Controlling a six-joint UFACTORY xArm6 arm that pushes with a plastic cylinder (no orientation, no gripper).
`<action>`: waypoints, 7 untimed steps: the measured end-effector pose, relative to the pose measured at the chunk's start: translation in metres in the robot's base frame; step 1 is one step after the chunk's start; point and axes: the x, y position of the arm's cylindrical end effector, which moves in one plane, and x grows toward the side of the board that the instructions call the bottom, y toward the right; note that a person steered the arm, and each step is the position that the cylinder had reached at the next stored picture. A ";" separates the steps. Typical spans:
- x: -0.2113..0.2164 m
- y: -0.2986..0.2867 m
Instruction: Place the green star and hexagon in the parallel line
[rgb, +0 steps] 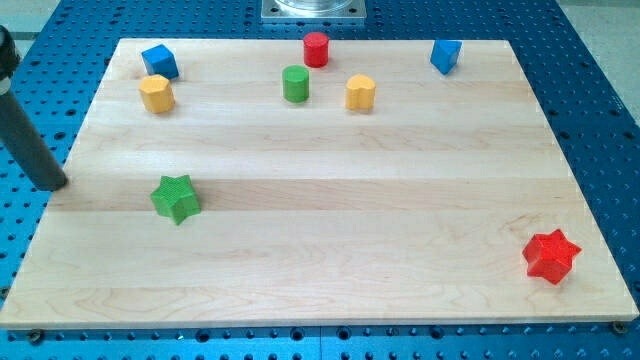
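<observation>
The green star (176, 198) lies on the wooden board (330, 250) at the view's left, about mid-height. A yellow hexagon-like block (157, 94) sits near the top left, and a second yellow one (360, 93) sits near the top centre. My tip (52, 185) rests at the board's left edge, to the left of the green star and a little above it, with a clear gap between them. The dark rod runs up to the view's left edge.
A blue cube (159, 62) sits at the top left. A green cylinder (295, 84) and a red cylinder (316, 49) stand near the top centre. A blue block (446, 56) is at the top right. A red star (551, 256) lies at the bottom right.
</observation>
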 end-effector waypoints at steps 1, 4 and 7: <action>0.000 0.000; 0.032 0.096; 0.032 0.097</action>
